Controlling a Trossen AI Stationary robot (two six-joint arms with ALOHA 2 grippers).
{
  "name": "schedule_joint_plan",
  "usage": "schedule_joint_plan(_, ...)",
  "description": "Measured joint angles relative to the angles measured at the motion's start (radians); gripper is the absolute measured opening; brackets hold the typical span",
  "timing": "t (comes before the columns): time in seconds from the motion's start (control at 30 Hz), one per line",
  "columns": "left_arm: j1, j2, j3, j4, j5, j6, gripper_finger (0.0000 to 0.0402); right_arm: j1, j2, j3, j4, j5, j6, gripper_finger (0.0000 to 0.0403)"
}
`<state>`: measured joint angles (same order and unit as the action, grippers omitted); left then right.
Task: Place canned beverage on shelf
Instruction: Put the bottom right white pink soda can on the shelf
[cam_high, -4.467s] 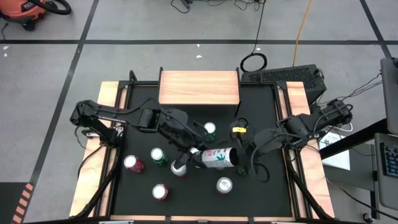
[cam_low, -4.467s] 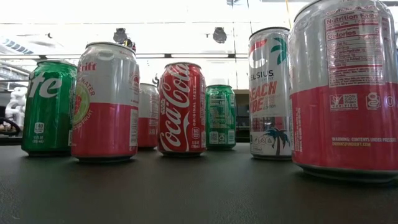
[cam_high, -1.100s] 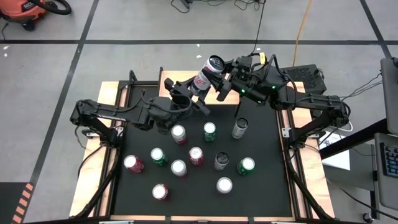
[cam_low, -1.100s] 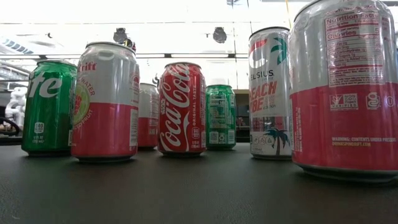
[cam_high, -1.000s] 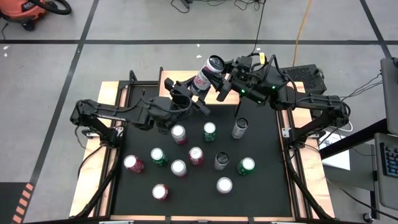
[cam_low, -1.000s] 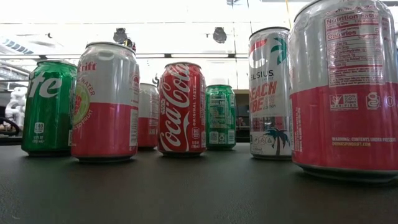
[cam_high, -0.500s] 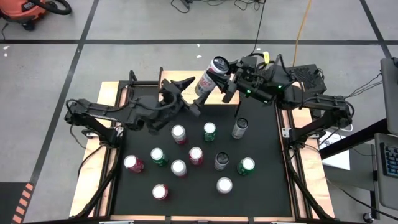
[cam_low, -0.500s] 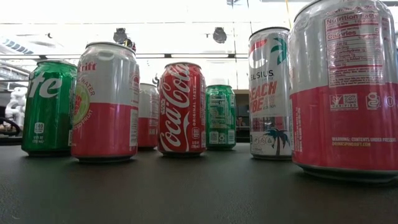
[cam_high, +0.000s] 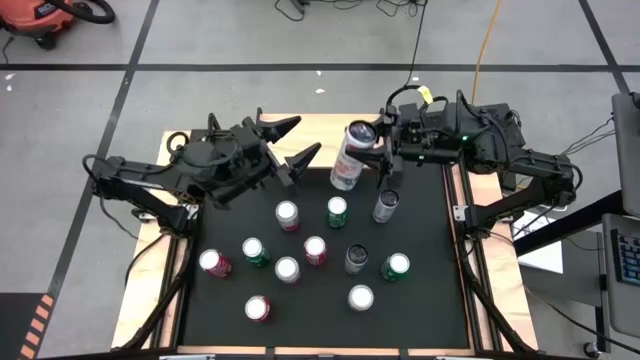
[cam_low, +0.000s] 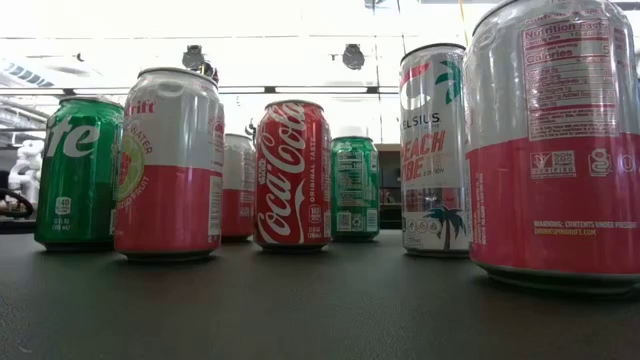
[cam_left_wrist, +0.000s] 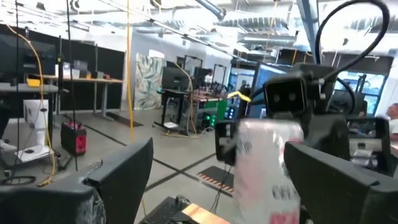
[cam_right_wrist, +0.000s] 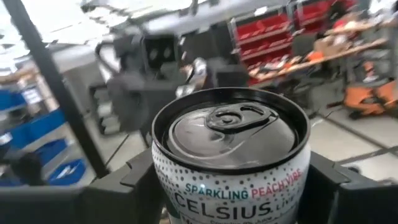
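A white and pink Celsius can (cam_high: 348, 158) is held near upright over the right part of the light-wood shelf (cam_high: 322, 127) by my right gripper (cam_high: 366, 150), which is shut on it. The can's top fills the right wrist view (cam_right_wrist: 230, 134). Whether its base touches the shelf I cannot tell. My left gripper (cam_high: 309, 134) is open and empty, to the left of the can above the shelf. In the left wrist view its fingers (cam_left_wrist: 118, 177) frame the can (cam_left_wrist: 267, 162) from a distance. My right gripper pinches the can's side wall just below the top rim (cam_right_wrist: 158, 180) between its two fingers, one on each side. The fingers come level from the table's right. The can stands near upright, its top leaning slightly toward the far side.
Several cans stand upright on the black mat nearer than the shelf, among them a red-and-white one (cam_high: 287, 213), a green one (cam_high: 338, 210) and a dark slim one (cam_high: 386, 205). The low view shows a row of them (cam_low: 292, 175). Wooden strips (cam_high: 168, 200) line the table's sides.
My left gripper has let go of the can and drawn back toward the table's left edge, fingers open. My right gripper has carried the can toward the near and right side over the shelf and turned it from tilted to near upright.
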<state>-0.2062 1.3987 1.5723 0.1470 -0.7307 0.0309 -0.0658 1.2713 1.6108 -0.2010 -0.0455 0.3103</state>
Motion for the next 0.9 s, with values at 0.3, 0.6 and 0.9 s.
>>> schedule_joint_plan(0.3,0.03,-0.009,0.0,-0.082,0.152,-0.332,0.0363,0.0,-0.015,0.0,-0.079,-0.065,0.014,0.024)
schedule_joint_plan(0.6,0.099,-0.055,0.0,-0.231,0.589,-0.626,0.0363,0.0,-0.016,0.0,-0.07,-0.064,-0.008,0.024)
schedule_joint_plan(0.9,0.139,-0.076,-0.001,-0.356,0.662,-0.602,0.0363,0.0,-0.016,0.001,-0.061,-0.075,0.033,0.024)
